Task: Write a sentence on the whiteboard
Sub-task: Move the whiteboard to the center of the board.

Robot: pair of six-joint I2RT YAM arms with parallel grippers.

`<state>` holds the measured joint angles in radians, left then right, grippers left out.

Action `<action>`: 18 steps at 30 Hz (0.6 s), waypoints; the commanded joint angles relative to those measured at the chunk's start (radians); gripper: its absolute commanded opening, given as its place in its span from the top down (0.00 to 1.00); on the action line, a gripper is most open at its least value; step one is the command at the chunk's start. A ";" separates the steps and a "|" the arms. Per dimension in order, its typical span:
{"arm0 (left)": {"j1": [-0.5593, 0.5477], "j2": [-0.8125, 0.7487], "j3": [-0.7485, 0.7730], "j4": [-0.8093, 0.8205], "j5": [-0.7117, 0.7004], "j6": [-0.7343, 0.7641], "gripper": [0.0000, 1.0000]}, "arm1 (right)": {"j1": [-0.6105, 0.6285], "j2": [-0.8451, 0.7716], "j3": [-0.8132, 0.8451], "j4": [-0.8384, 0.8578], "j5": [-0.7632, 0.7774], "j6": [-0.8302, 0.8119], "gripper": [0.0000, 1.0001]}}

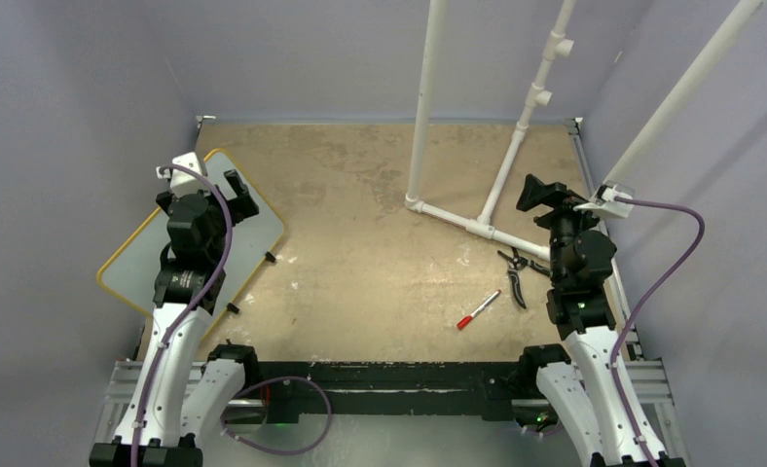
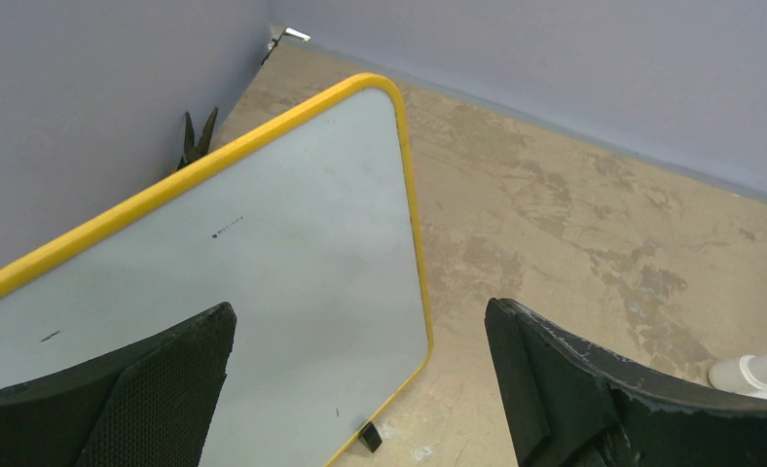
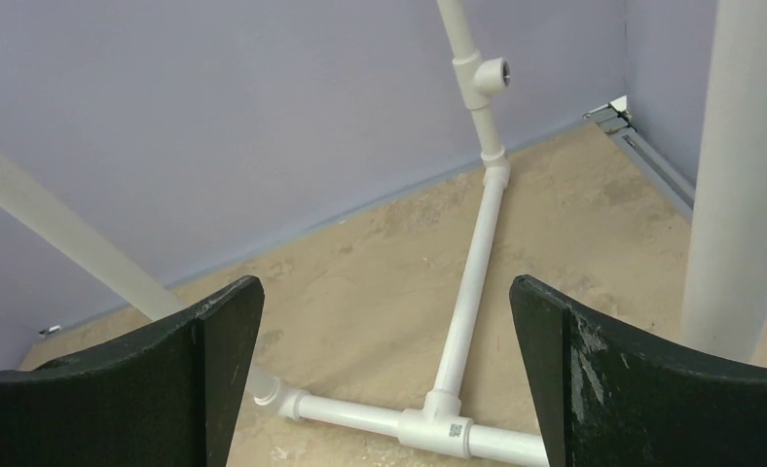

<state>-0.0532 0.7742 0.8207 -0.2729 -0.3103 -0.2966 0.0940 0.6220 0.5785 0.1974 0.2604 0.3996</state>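
Observation:
The whiteboard (image 1: pixel 138 261), white with a yellow frame and small black feet, lies at the table's left side, tilted against the left wall. It fills about the left half of the left wrist view (image 2: pixel 263 253). My left gripper (image 1: pixel 234 193) hovers above the board's far right part, open and empty; in its own view (image 2: pixel 360 331) the jaws stand wide apart over the board's right edge. A marker with a red cap (image 1: pixel 479 310) lies on the table right of centre. My right gripper (image 1: pixel 538 192) is open and empty, raised near the white pipes, away from the marker; its own view (image 3: pixel 387 302) shows the jaws wide apart.
A white PVC pipe frame (image 1: pixel 457 216) stands at the back right of the table, with uprights (image 1: pixel 428 97) and a slanted pipe (image 1: pixel 681 92); it also shows in the right wrist view (image 3: pixel 467 292). Black pliers (image 1: pixel 514 268) lie near my right arm. Purple walls enclose the table.

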 commanded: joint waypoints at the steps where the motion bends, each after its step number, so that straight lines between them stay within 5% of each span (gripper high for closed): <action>1: 0.006 0.012 0.014 -0.024 -0.016 -0.057 0.01 | -0.003 0.002 0.038 0.025 -0.039 -0.017 0.01; 10: -0.052 0.062 -0.030 -0.066 0.045 -0.132 0.10 | -0.003 0.022 0.031 0.053 -0.082 -0.038 0.01; 15: -0.369 0.112 -0.127 0.010 -0.175 -0.284 0.12 | -0.002 0.039 0.035 0.055 -0.115 -0.042 0.01; 18: -0.458 0.202 -0.155 0.032 -0.268 -0.361 0.13 | -0.003 0.037 0.034 0.064 -0.155 -0.053 0.01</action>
<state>-0.4187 0.8921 0.7013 -0.2970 -0.4118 -0.5159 0.0940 0.6640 0.5785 0.2100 0.1642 0.3763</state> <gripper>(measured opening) 0.882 0.986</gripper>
